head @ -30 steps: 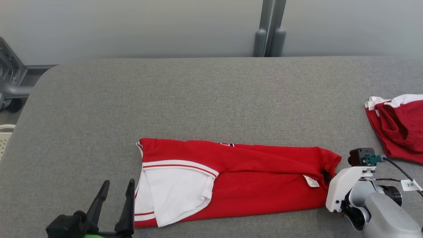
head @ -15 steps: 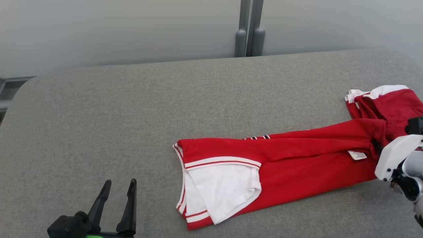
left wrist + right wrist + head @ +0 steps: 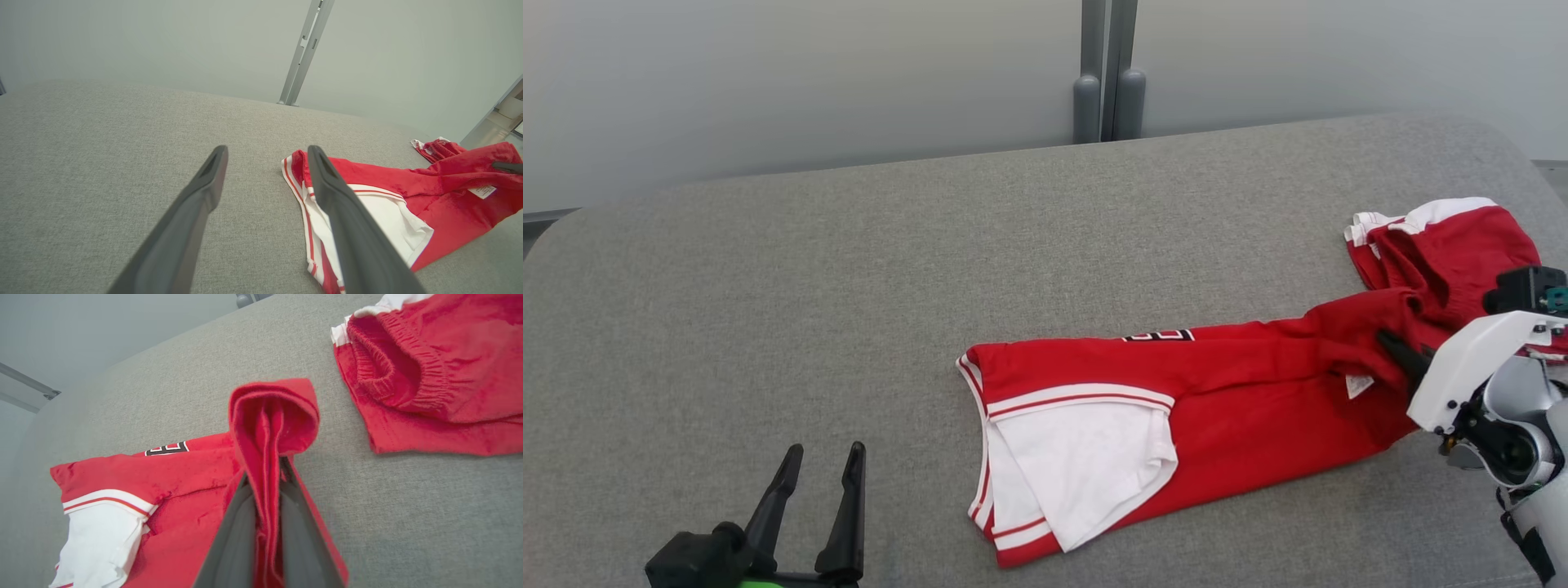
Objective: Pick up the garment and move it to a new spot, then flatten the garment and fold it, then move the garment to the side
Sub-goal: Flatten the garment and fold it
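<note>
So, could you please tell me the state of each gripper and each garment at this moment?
folded garment: folded into a long strip, mostly flat on the table, right end lifted.
right gripper: shut on the folded garment, pinching its lifted end.
left gripper: open, holding nothing.
second garment: loosely folded, lying apart from the folded garment, not gripped.

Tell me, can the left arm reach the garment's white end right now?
Probably yes: the left gripper is open and empty, and only bare grey table lies between it and the white end of the garment.
</note>
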Tool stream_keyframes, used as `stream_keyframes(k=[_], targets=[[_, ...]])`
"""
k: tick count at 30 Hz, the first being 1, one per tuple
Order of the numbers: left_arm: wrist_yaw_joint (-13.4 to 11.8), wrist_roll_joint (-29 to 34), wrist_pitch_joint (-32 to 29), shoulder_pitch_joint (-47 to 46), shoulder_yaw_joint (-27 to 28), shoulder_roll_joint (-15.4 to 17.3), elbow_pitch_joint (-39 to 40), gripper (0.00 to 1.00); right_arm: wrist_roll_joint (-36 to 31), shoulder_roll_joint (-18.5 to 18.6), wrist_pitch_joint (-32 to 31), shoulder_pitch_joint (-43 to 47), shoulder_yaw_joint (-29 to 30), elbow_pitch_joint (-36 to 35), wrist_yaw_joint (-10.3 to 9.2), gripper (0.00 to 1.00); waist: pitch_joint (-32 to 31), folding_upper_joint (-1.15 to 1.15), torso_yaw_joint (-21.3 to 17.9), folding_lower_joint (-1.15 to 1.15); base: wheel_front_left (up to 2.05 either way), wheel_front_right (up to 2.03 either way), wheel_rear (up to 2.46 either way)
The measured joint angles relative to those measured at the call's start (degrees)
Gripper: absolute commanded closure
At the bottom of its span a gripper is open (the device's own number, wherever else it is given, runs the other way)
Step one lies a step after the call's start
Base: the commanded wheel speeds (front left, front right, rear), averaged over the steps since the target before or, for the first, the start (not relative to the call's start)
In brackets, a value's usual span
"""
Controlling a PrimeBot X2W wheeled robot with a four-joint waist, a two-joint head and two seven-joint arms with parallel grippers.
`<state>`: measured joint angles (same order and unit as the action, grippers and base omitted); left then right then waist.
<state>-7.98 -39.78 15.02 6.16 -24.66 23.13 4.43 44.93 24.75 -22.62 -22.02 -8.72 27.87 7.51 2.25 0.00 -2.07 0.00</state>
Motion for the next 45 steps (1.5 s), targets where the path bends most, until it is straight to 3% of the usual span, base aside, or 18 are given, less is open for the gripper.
stream_keyframes(k=[9, 17, 26, 33, 40, 41, 42, 43, 44, 45], targets=[[0.47, 0.16, 0.00, -0.07, -0.11, -0.03, -0.21, 0.00, 5.68, -7.06, -8.00, 4.95, -2.55, -17.14, -0.02, 1.00, -0.63, 0.00, 1.00, 0.00, 0.00, 0.00, 0.00], [0.51, 0.32, -0.19, -0.22, -0.55, -0.04, 0.63, 0.00, 3.02, -13.28, -11.10, 6.65, -8.59, -22.52, -0.02, 1.00, -1.46, 0.00, 3.32, 0.00, 0.00, 0.00, 0.00], [0.96, 0.33, -0.42, -0.52, -1.53, -0.11, 0.67, 0.00, -0.88, -20.42, -7.60, 4.26, -13.43, -13.57, -0.02, 1.00, -2.34, 0.00, 6.88, 0.00, 0.00, 0.00, 0.00], [1.29, 0.33, -0.53, -0.70, -2.15, -0.63, 0.10, 0.00, -2.32, -21.81, -0.91, -0.12, -15.21, -1.85, -0.03, 1.00, -2.53, 0.00, 9.73, 0.00, 0.00, 0.00, 0.00], [1.67, 0.34, -0.57, -1.09, -2.93, -0.97, -0.79, 0.00, 3.47, -21.83, 5.54, -4.72, -22.25, 8.81, -0.03, 1.00, -2.88, 0.00, 11.88, 0.00, 0.00, 0.00, 0.00], [1.68, 0.34, -0.58, -1.10, -2.99, -1.02, -0.86, 0.00, 4.30, -21.86, 6.42, -5.30, -23.13, 10.09, -0.02, 0.94, -2.98, 0.00, 12.11, 0.00, 0.00, 0.00, 0.00], [1.68, 0.34, -0.58, -1.12, -3.09, -1.05, -0.91, 0.00, 4.61, -21.89, 7.47, -5.95, -23.98, 11.68, -0.03, 0.68, -3.09, 0.00, 12.31, 0.00, 0.00, 0.00, 0.00], [1.68, 0.33, -0.58, -1.13, -3.10, -1.07, -1.00, 0.00, 5.28, -21.87, 8.36, -6.62, -25.04, 12.80, -0.03, 0.53, -3.21, 0.00, 12.48, 0.00, 0.00, 0.00, 0.00], [1.69, 0.33, -0.58, -1.14, -3.13, -1.07, -1.04, 0.00, 6.22, -21.84, 9.11, -7.24, -25.97, 13.72, -0.03, 0.09, -3.33, 0.00, 12.63, 0.00, 0.00, 0.00, 0.00], [1.71, 0.33, -0.57, -1.14, -3.16, -1.08, -1.08, 0.00, 7.24, -21.85, 9.72, -7.88, -26.97, 14.59, -0.03, 0.00, -3.43, 0.00, 12.74, 0.00, 0.00, 0.00, 0.00]])
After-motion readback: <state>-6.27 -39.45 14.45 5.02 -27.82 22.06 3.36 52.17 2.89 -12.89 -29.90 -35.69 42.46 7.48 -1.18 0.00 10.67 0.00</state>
